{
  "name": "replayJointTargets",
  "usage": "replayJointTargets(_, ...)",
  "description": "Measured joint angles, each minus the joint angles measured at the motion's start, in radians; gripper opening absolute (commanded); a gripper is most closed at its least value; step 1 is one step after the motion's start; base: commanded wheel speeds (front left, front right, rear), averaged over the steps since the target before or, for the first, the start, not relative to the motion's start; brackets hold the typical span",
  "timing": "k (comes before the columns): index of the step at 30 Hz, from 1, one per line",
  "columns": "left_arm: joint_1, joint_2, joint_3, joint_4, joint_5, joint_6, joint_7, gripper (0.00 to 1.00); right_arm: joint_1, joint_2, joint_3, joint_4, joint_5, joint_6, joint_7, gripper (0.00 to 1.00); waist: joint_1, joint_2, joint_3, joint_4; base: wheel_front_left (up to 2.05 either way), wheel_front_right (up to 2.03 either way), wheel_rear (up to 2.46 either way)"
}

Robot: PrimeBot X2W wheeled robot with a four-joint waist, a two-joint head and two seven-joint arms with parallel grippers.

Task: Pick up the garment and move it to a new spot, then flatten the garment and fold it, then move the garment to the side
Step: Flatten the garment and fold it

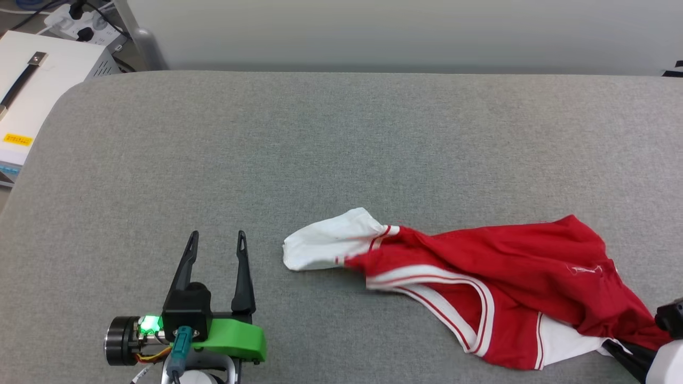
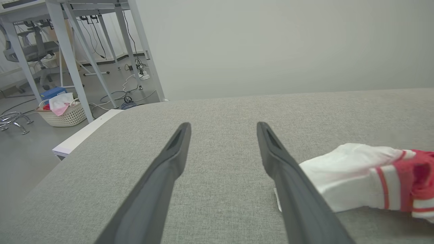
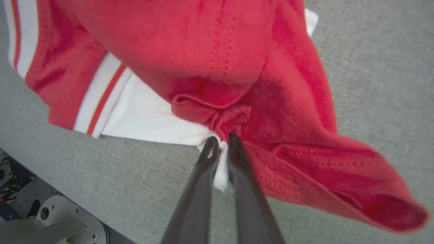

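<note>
L tool (image 1: 218, 234): 2 long dark fingers (image 1: 243, 277), blk housing (image 1: 187, 309), green plastic bracket (image 1: 237, 337), lit green LED (image 1: 151, 322), teal plug (image 1: 181, 337), red/yellow wires (image 1: 152, 356).

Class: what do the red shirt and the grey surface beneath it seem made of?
The red shirt with white sleeves: soft matte knit, probably jersey; it drapes in folds and shows stitch lines. The grey surface: matte woven cloth, going by its speckled weave.

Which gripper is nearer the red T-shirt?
Right. The right gripper is shut on the T-shirt at its near right edge; the left gripper is open, left of the white sleeve, not touching it.
</note>
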Motion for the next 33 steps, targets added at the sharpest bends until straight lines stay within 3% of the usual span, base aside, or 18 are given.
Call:
replayJointTargets(3,0.008,0.000,0.008,0.000,0.002,-0.003,0.000,1.00,0.038,0.016,-0.038,0.011,0.005,0.000,-0.037,0.00,0.0000,0.0000,-0.004,-0.010,0.00,0.00,0.00)
replayJointTargets(4,0.012,0.000,0.011,0.000,0.002,-0.003,0.000,1.00,0.047,0.025,-0.052,0.013,0.006,0.000,-0.050,0.21,0.0000,0.0000,-0.005,-0.013,0.00,0.00,0.00)
replayJointTargets(5,0.017,0.000,0.014,0.000,0.002,-0.003,0.000,1.00,0.056,0.032,-0.068,0.014,0.005,0.000,-0.065,1.00,0.0000,0.0000,-0.007,-0.017,0.00,0.00,0.00)
replayJointTargets(10,0.027,-0.001,0.017,0.000,0.009,-0.003,0.000,1.00,0.073,0.037,-0.181,0.002,-0.056,0.000,-0.137,1.00,0.0000,0.0000,-0.023,-0.028,0.00,0.00,0.00)
replayJointTargets(19,0.057,-0.001,0.024,-0.016,0.017,-0.004,0.000,1.00,0.144,-0.010,-0.517,-0.228,-0.170,0.000,-0.125,1.00,0.0000,0.0000,-0.060,-0.044,0.00,0.00,0.00)
replayJointTargets(26,0.058,-0.001,0.016,-0.022,0.023,-0.004,0.000,1.00,0.196,0.029,-0.705,-0.440,-0.312,0.000,0.066,1.00,0.0000,0.0000,-0.070,-0.031,0.00,0.00,0.00)
replayJointTargets(33,0.058,-0.001,0.013,-0.030,0.024,-0.004,0.000,1.00,0.215,0.013,-0.699,-0.615,-0.343,0.000,0.354,1.00,0.0000,0.0000,-0.057,-0.013,0.00,0.00,0.00)
